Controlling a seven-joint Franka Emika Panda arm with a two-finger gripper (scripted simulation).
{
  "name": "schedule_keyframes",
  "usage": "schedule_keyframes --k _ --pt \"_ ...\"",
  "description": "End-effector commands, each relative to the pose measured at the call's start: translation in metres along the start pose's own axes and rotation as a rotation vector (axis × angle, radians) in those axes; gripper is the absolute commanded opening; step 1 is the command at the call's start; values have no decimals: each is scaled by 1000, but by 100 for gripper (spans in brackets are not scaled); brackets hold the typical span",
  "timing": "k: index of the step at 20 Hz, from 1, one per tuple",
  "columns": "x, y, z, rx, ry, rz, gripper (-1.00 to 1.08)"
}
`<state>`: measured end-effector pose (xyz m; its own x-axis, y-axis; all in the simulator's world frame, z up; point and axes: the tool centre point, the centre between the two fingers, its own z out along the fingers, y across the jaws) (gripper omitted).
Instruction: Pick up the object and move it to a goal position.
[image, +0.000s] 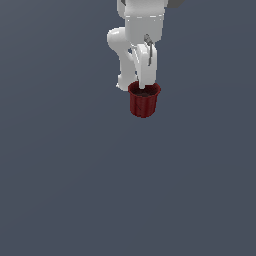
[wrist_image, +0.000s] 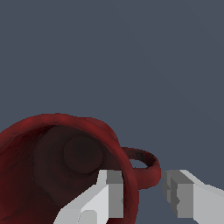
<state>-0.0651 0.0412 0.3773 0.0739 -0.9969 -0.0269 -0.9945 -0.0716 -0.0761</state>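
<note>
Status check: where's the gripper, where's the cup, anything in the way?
Gripper astride red cup wall by its handle, one finger inside; grip unconfirmed. Cup upright. Nothing else in view.

The arm (image: 137, 35) is cut off by the exterior view's upper edge at twelve o'clock, its upper links out of sight. Its gripper (image: 145, 86) dips behind the rim of the dark red cup (image: 144, 102), so the fingertips there are hidden. In the wrist view, the cup (wrist_image: 52, 175) runs off the picture at six and nine o'clock, and one finger (wrist_image: 107, 197) covers part of its wall. Both fingers are cropped at the lower edge. The cup's shadowed inside shows little detail, and whether the far finger (wrist_image: 183, 194) touches the handle loop (wrist_image: 146, 168) cannot be told.
</note>
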Motion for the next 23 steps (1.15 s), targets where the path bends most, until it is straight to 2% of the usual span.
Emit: schedule_keyframes --k 1,12,23 --pt "-8 6 -30 3 1 0 -100" --pt "-38 25 -125 3 -1 -2 -100" --pt "-48 29 -156 3 -2 -3 -100"
